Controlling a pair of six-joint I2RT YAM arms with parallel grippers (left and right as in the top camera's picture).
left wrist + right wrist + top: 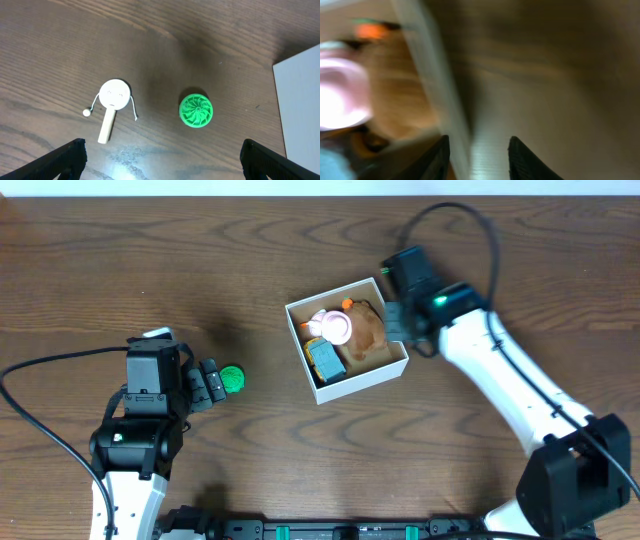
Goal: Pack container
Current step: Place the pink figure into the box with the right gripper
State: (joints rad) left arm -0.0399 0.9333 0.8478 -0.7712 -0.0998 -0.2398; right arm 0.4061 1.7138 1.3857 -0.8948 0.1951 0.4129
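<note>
The container, a white box with a brown inside, sits at the table's middle. It holds a pink round toy, a blue toy and a brown toy. My right gripper is partly closed at its right wall. In the blurred right wrist view the fingers straddle that wall, one inside and one outside. My left gripper is open and empty beside a green ribbed disc. The left wrist view shows its fingers wide apart, the disc ahead and the box corner.
A white paddle-shaped toy with a wooden handle and a small bead on a string lies on the table left of the green disc; it does not show in the overhead view. Black cables trail from both arms over the wooden table.
</note>
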